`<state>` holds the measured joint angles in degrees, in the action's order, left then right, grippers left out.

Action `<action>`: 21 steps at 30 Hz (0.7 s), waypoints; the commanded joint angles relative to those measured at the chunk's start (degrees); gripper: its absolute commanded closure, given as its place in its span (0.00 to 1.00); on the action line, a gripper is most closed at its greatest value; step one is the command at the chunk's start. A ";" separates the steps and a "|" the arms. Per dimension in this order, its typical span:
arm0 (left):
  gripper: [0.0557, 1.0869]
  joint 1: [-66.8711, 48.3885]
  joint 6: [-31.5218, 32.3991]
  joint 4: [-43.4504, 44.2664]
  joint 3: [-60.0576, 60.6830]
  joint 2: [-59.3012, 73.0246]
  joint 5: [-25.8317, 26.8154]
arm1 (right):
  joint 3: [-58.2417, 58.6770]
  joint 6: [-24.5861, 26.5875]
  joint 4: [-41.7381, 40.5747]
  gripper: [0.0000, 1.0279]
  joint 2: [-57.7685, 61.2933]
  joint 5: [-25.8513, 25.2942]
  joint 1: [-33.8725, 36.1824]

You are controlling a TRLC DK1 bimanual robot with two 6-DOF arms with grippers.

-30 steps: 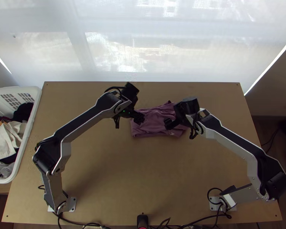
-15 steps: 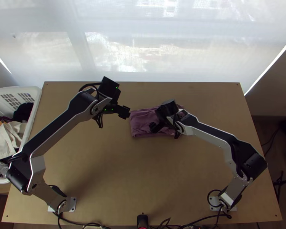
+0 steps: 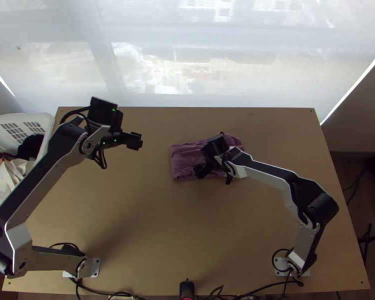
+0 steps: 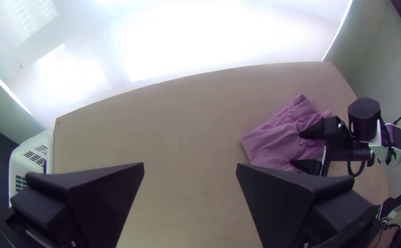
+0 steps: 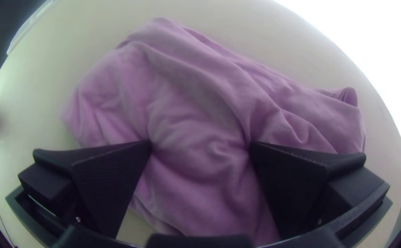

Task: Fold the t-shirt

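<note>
On the table (image 3: 152, 215), the right end effector (image 3: 201, 168) partly hides the t-shirt (image 3: 183, 159).

Lt. wd. table (image 3: 157, 220) w/ rumpled t-shirt (image 3: 182, 159), far half; arm bases (image 3: 94, 267), near edge.

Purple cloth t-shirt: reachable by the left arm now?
Probably yes, at its left end: bare light wooden table lies between the left arm's open black tool and the shirt. The right arm's tool crowds the middle.

A window (image 3: 152, 70) and clothes basket (image 3: 25, 119) suggest a home.
</note>
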<state>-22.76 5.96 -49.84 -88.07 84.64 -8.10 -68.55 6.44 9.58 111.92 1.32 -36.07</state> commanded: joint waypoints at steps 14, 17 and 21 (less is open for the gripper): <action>0.05 7.21 -1.65 0.10 7.39 -9.58 -0.43 | 3.69 3.32 -0.27 0.05 -1.09 -0.88 16.48; 0.05 7.65 -1.74 0.10 8.09 -10.20 -0.43 | 4.22 4.20 -0.36 0.05 -1.70 -0.88 19.82; 0.05 8.35 -2.18 0.10 8.88 -11.25 -0.43 | 4.57 5.43 -1.06 0.05 -1.79 -0.88 25.79</action>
<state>-15.68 4.23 -49.74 -80.71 75.16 -8.62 -64.97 9.80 9.19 110.76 0.62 -18.50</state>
